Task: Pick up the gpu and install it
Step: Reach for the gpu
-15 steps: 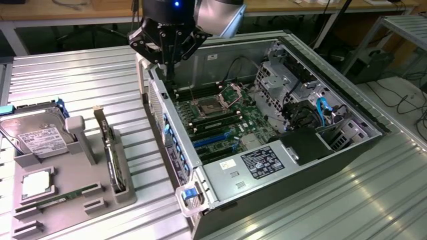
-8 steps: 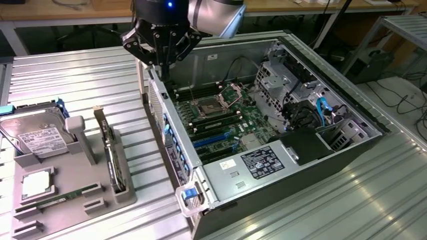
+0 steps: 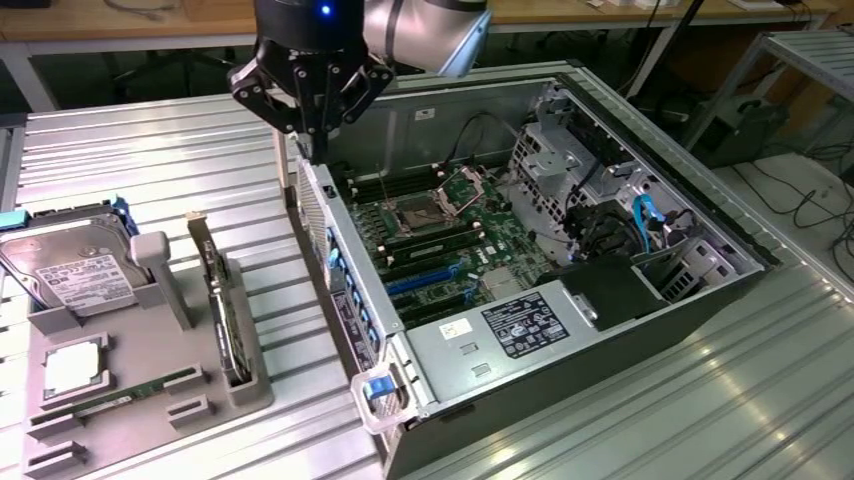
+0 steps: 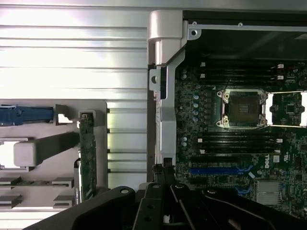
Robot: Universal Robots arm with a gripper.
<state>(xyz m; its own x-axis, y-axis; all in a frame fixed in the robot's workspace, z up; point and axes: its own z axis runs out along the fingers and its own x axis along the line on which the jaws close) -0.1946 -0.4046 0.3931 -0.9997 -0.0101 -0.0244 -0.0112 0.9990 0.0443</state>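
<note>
Hiding one gpu (image 4: 87, 153) end: closed pincer (image 4: 163, 171)

The motherboard (image 4: 211, 158) carries what looks like a Dell logo (image 4: 271, 160); nothing else can be read.

You have a ribbed metal table (image 3: 174, 170) (image 4: 72, 57) under everything, its long pale grooves running across the whole work area. Two things sit directly on it. Toward the exterior view's left you see a gray parts tray (image 3: 140, 332) (image 4: 98, 106), flat on the ribs. Beside it, toward the exterior view's right, the open computer case (image 3: 627, 350) (image 4: 165, 72) lies on its side, open face up. A narrow strip of bare ribbed metal separates tray and case; they do not touch. More bare table stretches beyond the tray, farther from the camera.
</note>
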